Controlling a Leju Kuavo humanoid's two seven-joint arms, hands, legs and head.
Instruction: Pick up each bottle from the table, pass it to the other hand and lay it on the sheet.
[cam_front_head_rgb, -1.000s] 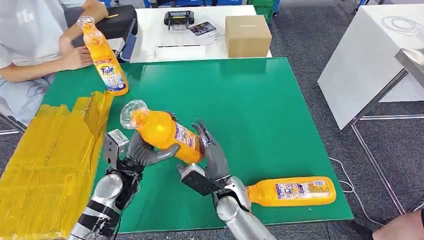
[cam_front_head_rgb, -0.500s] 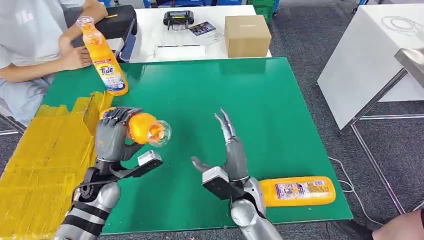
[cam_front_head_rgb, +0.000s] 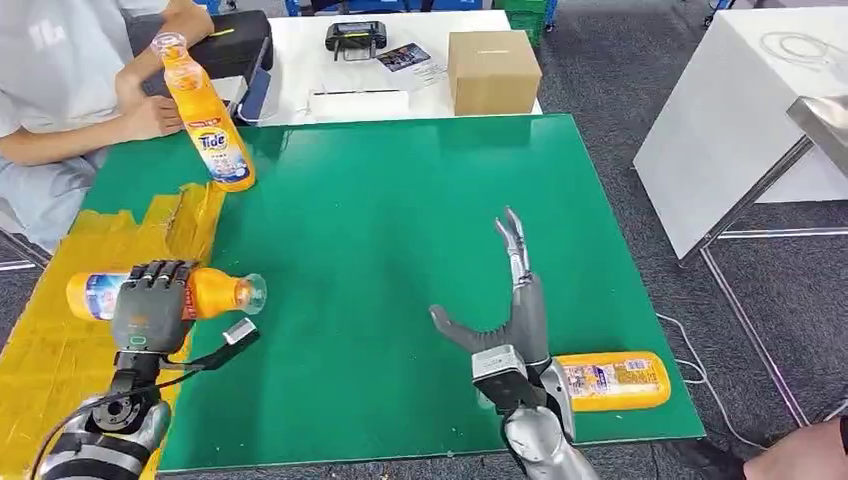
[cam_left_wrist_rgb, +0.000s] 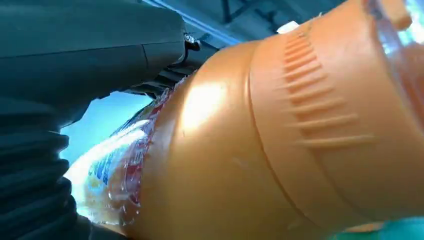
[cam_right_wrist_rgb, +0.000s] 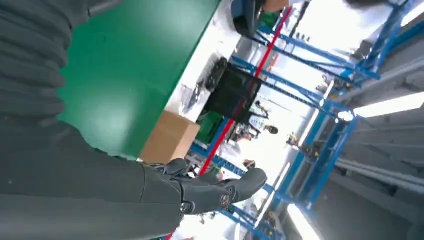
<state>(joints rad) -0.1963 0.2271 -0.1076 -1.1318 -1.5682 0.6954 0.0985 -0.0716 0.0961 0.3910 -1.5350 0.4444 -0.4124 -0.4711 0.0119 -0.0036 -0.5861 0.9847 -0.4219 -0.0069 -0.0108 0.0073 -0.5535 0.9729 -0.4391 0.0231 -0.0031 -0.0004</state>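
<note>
Left hand (cam_front_head_rgb: 152, 305) gripped orange bottle (cam_front_head_rgb: 215, 293) sideways over yellow sheet (cam_front_head_rgb: 60, 350), cap toward green mat (cam_front_head_rgb: 400, 220). Right hand (cam_front_head_rgb: 510, 310) was empty, fingers spread, upright; second bottle (cam_front_head_rgb: 610, 381) lay just beside it. Third bottle (cam_front_head_rgb: 207, 125) stood upright.

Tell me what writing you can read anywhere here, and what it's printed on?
"Tide": on the label of the upright bottle at the table's far left, beside the person's hand.
Label on the held bottle in the left hand: too blurred to read.
Label on the lying bottle near the right hand: too small to read.
Leaflet on the white table: unreadable.
</note>
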